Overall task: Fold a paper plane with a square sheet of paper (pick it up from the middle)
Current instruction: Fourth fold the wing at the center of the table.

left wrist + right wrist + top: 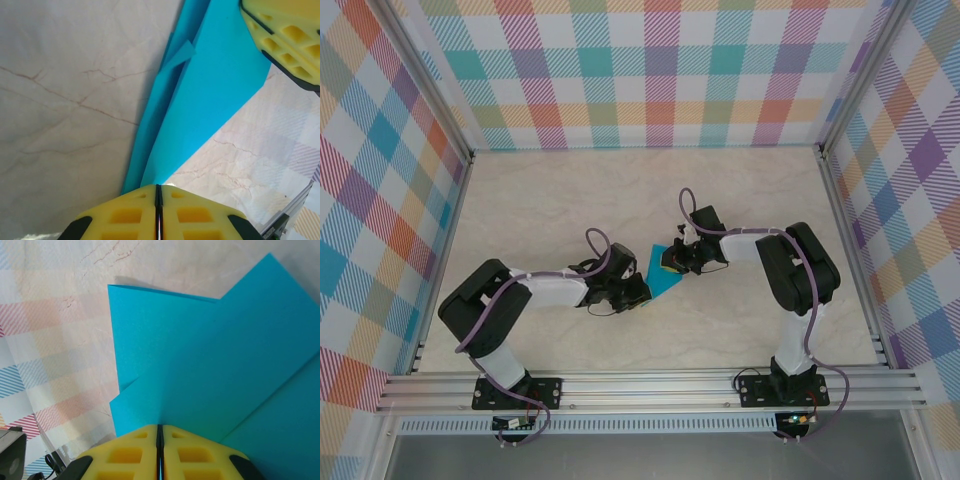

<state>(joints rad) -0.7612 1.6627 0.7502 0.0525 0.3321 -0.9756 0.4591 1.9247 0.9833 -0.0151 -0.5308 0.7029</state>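
Marble tabletop (570,190), tools (157,187) (160,427) clamped on paper plane (658,280)

I'm looking at a pale tabletop (620,190) with a marbled, faintly veined surface. Checked panels in pastel colours close it in on three sides: a far wall (650,70), a left wall (370,200) and a right wall (920,180). A ribbed metal rail (650,385) runs along the near edge. Slim metal posts (425,80) stand at the far corners. From the wrist views, the checks reflect faintly in the tabletop.
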